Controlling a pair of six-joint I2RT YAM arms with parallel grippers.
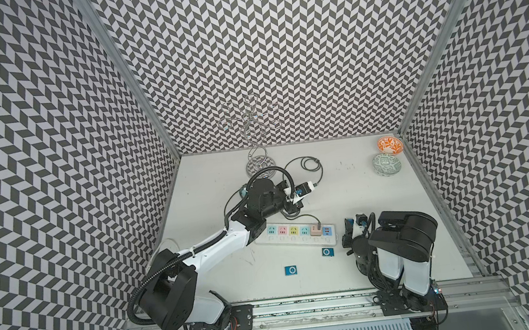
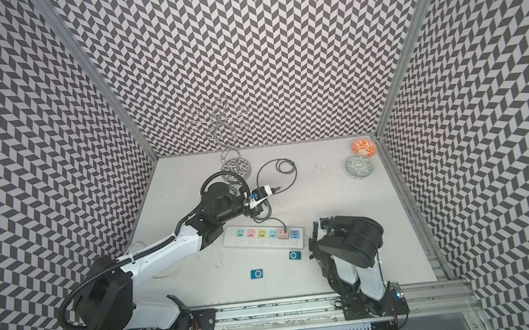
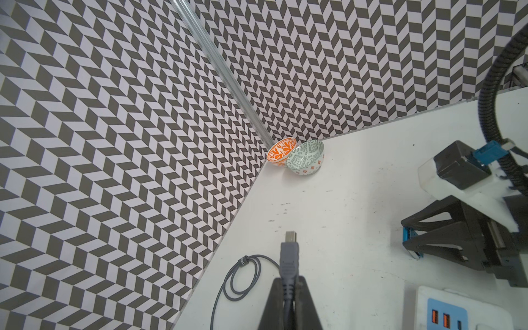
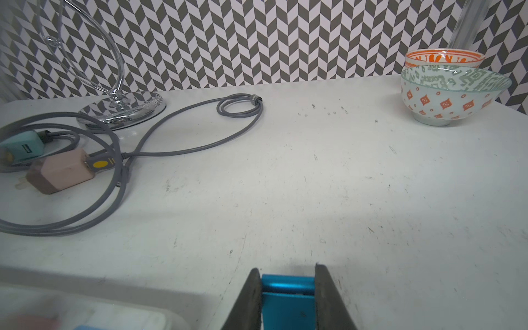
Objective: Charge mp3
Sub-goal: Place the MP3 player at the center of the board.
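Blue mp3 player [image 4: 287, 300] is pinched in the right gripper [image 4: 288, 271], fingers narrow with a pad on each side of it. It's held just past the right end of the power strip [image 1: 294, 238]; can't tell if it's lifted off the table [image 1: 360, 196]. Left gripper [image 3: 288, 281] is clamped tight on the gray plug [image 3: 289, 251], metal tip poking out past the fingers, well apart from the player. The cable [image 4: 257, 100] loops on the table behind, and a pink charger [image 1: 314, 231] sits on the strip. A second player [image 1: 327, 252] lies flat just in front of the strip, a third player [image 1: 292, 270] further front. Back right corner — orange bowl [image 1: 390, 145] and green bowl [image 1: 387, 163] side by side; wire stand [image 1: 258, 166] at the back.
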